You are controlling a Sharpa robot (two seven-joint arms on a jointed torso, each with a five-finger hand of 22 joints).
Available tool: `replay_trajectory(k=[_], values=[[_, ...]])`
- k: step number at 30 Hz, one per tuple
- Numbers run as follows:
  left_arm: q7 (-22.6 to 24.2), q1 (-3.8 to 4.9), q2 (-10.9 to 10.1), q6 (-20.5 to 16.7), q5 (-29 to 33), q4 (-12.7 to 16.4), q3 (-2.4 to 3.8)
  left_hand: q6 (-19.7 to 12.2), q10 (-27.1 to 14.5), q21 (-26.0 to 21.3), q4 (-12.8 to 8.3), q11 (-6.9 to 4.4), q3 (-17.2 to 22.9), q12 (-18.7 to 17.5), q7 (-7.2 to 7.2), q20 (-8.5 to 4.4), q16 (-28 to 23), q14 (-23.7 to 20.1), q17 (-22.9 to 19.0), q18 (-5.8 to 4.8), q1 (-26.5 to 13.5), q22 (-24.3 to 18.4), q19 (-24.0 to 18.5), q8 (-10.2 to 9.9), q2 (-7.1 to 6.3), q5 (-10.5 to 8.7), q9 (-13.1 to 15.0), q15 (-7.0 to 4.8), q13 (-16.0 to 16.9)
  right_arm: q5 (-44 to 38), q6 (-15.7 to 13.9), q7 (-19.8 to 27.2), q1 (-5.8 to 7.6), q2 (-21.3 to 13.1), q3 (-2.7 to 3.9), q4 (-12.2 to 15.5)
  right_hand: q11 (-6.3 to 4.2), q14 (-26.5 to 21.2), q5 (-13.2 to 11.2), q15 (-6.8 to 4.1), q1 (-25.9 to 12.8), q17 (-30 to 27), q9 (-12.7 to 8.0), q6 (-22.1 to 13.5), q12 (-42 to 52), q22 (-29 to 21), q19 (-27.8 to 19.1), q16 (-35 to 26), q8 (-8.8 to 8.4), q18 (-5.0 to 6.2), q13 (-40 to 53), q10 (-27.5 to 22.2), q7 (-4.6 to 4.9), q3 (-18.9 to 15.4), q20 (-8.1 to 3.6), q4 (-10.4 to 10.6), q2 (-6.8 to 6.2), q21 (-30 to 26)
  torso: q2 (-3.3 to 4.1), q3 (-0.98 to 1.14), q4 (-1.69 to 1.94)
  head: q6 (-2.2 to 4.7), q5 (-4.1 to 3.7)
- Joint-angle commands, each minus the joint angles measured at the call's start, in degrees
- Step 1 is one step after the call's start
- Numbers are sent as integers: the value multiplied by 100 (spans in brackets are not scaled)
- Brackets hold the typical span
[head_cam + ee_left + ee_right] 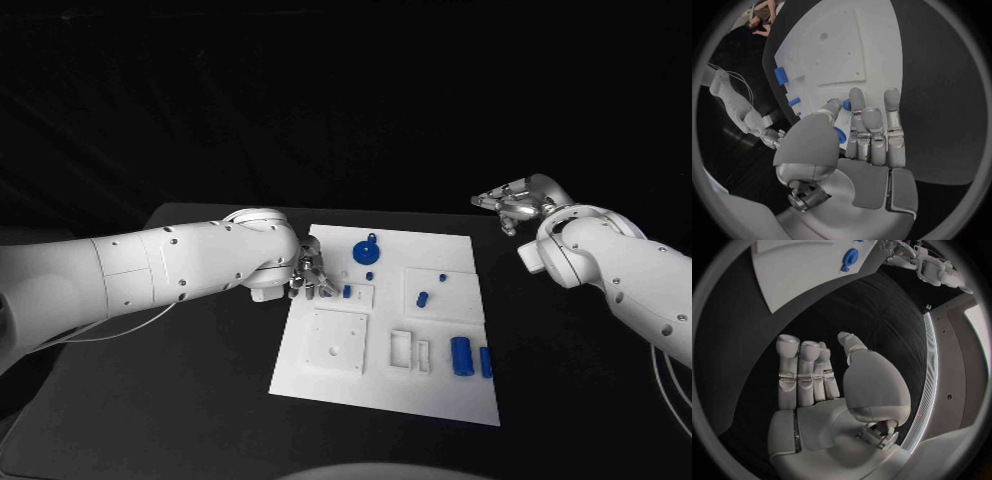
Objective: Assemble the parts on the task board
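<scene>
Task board: white plate, mid-counter, carrying blue parts. We see the left hand at its left edge, fingers spread, empty; the right hand beyond its right corner, open, empty.

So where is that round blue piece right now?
In the head view, the round blue piece lies near the white board's far edge, just right of the left hand.

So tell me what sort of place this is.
Likely a robotics lab or test bench: a black table carries a white task board with small blue parts, dark backdrop behind. The left hand and right hand are silver, on white arms.
</scene>
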Motion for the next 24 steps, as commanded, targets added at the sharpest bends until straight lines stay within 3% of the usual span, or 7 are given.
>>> replay_trajectory(k=[1,10,19,24], values=[[43,-7,25,-90,92,-7,0,-34,-29,12,-65,4,-22,31,0,-10,24,-20,-9,10,9,101,-30,-33,87,-48,2,-6,-6,-2,83,55,-7,6,0,4,4,-17,35,-9,-50,-4,-6,-27,-14,393,215,-29,-4,105,-6,-24,-2,-3,40,21,18,-1,-1,1,0,-1,-2],[36,-8,39,-108,93,-41,1,-59,-42,7,-184,5,-63,34,-2,-8,25,-27,-25,11,30,101,-37,-30,249,-45,2,-4,-10,-2,92,51,-14,5,0,2,4,-17,35,-9,-50,-4,-6,-27,-14,393,215,-29,-4,105,-6,-24,-2,-3,40,21,18,-1,-1,2,1,3,-7],[21,-8,45,-1,58,-56,1,-114,-63,11,-688,0,80,37,-10,-11,45,-48,-31,9,311,105,-51,-12,485,106,21,-7,-16,-2,110,48,-18,3,0,-4,4,-17,35,-9,-50,-4,-6,-27,-14,393,215,-29,-4,105,-6,-24,-2,-3,40,21,18,-1,-2,-2,2,1,-18],[18,-8,48,15,41,-55,1,-136,-64,20,-813,3,131,38,-8,-11,56,-55,-28,10,401,107,-58,-1,549,121,34,-7,-20,-2,116,47,-19,3,0,-6,4,-17,35,-9,-50,-4,-6,-27,-14,393,215,-29,-4,105,-6,-24,-2,-3,40,21,18,-1,-1,-1,2,0,-16]])
